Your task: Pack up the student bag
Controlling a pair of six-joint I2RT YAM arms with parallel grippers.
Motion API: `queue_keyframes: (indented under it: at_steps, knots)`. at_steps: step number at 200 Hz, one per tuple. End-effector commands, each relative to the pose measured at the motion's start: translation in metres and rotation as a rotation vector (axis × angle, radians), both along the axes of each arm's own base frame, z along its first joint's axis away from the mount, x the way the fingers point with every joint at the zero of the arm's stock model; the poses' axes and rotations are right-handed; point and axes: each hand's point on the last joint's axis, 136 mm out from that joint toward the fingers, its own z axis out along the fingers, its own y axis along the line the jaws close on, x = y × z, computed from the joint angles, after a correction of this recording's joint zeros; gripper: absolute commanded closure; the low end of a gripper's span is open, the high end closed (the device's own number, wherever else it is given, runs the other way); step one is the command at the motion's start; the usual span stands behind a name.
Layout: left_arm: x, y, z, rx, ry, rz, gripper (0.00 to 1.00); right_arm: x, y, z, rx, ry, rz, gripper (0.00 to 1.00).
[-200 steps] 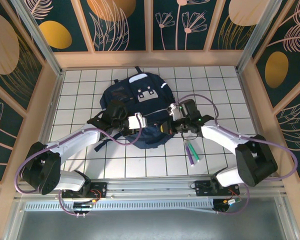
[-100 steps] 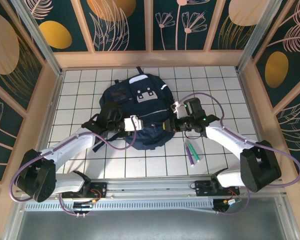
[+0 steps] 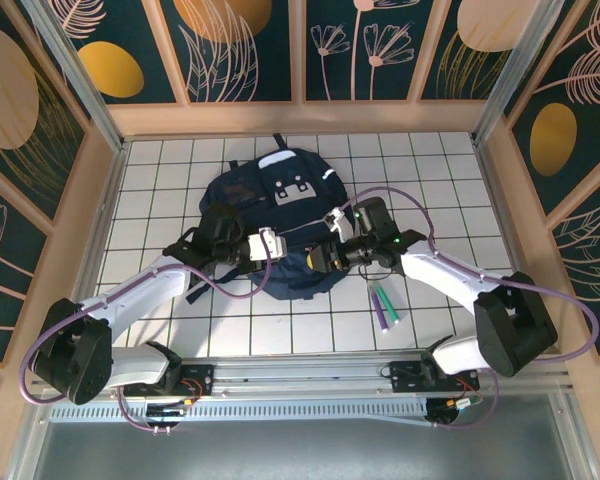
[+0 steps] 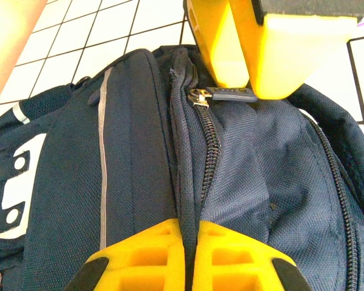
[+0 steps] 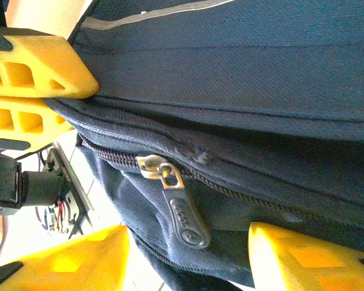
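left hand (image 4: 191, 233) tight on the student bag (image 4: 133, 151)

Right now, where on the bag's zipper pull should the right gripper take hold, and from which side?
Probably the flat dark tab of the zipper pull, beyond its metal slider. It lies loose on the student bag, free end toward the open right gripper, so come end-on and close across its width. The left gripper pinches the bag alongside.

Markers (image 3: 384, 305) obstruct open table (image 3: 450, 200) beside student bag (image 3: 280, 195).
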Motion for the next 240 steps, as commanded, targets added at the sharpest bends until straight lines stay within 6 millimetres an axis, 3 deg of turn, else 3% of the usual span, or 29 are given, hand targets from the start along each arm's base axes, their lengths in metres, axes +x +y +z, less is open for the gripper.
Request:
queue_keyframes:
  at_steps: [1,53,104,237,240]
  knots:
    - [-0.007,-0.019,0.036,-0.135,-0.052,-0.1,1.0,0.0,0.016,0.016,0.06,-0.03,0.059,0.46]
    - [-0.011,-0.019,0.036,-0.148,-0.039,-0.111,1.0,-0.001,0.024,0.016,0.088,-0.01,0.097,0.48]
    - [-0.013,-0.016,0.032,-0.139,-0.032,-0.102,1.0,0.002,0.018,0.018,0.101,-0.026,0.081,0.49]
    - [-0.017,-0.012,0.029,-0.13,-0.037,-0.099,1.0,-0.017,0.025,0.019,0.252,0.064,0.24,0.72]
    - [-0.017,-0.012,0.029,-0.13,-0.037,-0.1,1.0,-0.01,0.019,0.019,0.255,0.061,0.218,0.73]
